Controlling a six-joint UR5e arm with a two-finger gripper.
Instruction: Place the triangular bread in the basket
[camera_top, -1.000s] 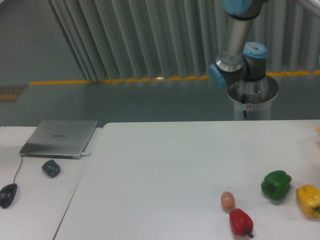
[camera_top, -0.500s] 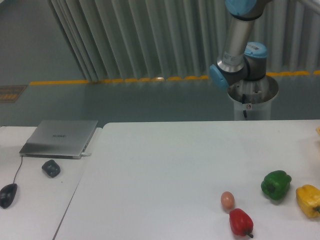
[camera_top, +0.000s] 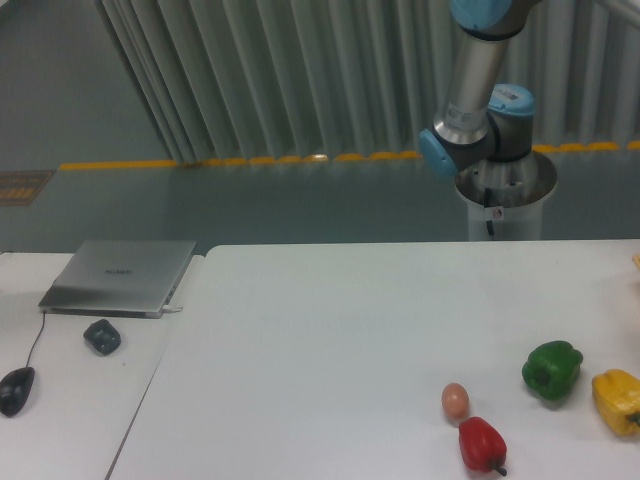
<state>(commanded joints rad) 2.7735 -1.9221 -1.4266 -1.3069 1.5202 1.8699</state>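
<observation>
The triangular bread is out of view, and so is the basket. Only the arm's base and lower joints (camera_top: 478, 120) show at the top right, behind the white table (camera_top: 330, 330). The gripper itself is out of frame. A tiny sliver of something yellowish (camera_top: 636, 261) sits at the right edge; I cannot tell what it is.
On the table's front right lie a green bell pepper (camera_top: 551, 370), a yellow bell pepper (camera_top: 617, 400), a red bell pepper (camera_top: 481, 443) and a brown egg (camera_top: 455, 400). On the left side table are a closed laptop (camera_top: 120, 276), a dark small object (camera_top: 102, 336) and a mouse (camera_top: 15, 389).
The arm's upper link has shifted slightly to the right and up at the top of the frame. Nothing on the table has moved.
</observation>
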